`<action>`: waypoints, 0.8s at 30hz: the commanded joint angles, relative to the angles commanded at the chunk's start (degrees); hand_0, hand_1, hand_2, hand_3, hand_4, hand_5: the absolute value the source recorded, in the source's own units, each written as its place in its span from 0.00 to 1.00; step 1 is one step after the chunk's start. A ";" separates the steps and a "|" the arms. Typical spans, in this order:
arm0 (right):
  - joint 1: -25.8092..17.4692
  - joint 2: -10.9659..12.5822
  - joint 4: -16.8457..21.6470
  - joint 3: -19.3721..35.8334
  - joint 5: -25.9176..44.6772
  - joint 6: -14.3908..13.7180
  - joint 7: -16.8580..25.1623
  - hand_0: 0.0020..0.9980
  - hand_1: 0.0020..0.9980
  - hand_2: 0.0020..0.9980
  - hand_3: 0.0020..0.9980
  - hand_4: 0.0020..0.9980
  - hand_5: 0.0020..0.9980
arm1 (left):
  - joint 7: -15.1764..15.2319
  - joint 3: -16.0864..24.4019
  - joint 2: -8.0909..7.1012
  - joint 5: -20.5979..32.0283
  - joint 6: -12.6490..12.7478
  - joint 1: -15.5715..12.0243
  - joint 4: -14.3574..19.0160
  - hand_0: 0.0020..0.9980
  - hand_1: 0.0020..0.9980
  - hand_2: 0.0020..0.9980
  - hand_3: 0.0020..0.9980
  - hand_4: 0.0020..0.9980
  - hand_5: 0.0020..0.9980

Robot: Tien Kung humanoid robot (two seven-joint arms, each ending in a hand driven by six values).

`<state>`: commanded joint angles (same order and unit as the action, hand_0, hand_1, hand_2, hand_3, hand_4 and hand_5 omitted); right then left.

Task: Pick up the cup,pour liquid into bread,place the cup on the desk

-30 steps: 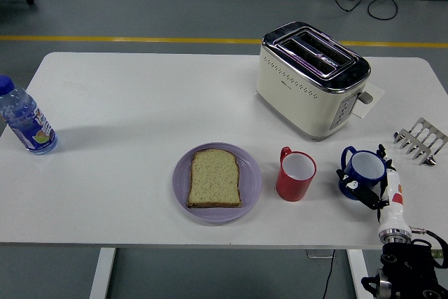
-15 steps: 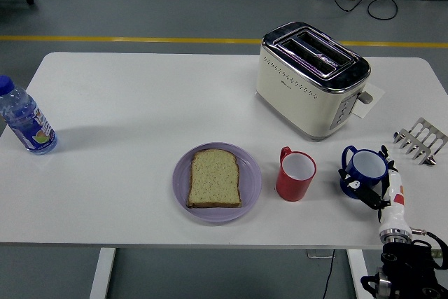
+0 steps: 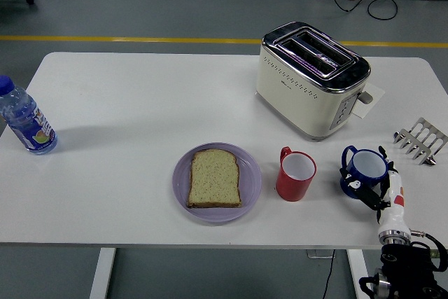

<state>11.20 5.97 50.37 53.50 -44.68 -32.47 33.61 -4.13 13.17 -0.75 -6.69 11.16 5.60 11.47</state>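
**Grasp stage: right hand closing on the blue cup, lift not yet made**

While the blue cup (image 3: 365, 171) stands on the white table (image 3: 140, 103) near its right end, close to the near edge, your right hand (image 3: 374, 185) comes in from the lower right corner with its fingers closing round the cup's near side. I judge the pick-up step to be in hand: the grip is not yet fully made, and the cup appears to rest on the table surface (no gap under it can be made out).

The bread (image 3: 215, 178) lies flat on the purple plate (image 3: 250, 185), left of centre along the near edge. A red cup (image 3: 295, 175) stands between the plate and the blue cup, just beside the plate's right rim and apart from the blue cup. The toaster (image 3: 311, 78) sits behind them, toward the far right.

Your left hand is not seen.

Next move, as I judge it: finish closing the fingers on the blue cup, then raise it straight up, high enough to clear the red cup, then carry it left over the bread before tilting. Whether the blue cup holds liquid cannot be told.
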 joint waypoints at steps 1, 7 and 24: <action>-0.05 0.01 -0.07 -0.05 0.70 -0.07 0.53 0.84 0.70 0.74 0.86 0.89 0.12 | 0.00 -0.10 0.01 0.04 0.00 -0.06 0.00 0.63 0.64 0.65 0.50 0.24 0.86; -0.21 0.01 -0.64 -0.66 2.59 0.12 1.00 0.68 0.63 0.68 0.82 0.87 0.11 | 0.00 -0.46 0.07 0.12 0.00 -0.30 -0.01 0.63 0.64 0.65 0.50 0.24 0.86; -0.33 -0.04 -1.03 -1.07 4.39 0.40 2.27 0.63 0.60 0.65 0.79 0.84 0.11 | -0.02 -1.00 0.16 0.35 -0.05 -0.61 -0.05 0.63 0.64 0.65 0.50 0.24 0.86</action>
<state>10.88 5.92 49.34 52.43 -40.29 -32.06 35.89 -4.15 12.17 -0.59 -6.33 11.10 5.00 11.42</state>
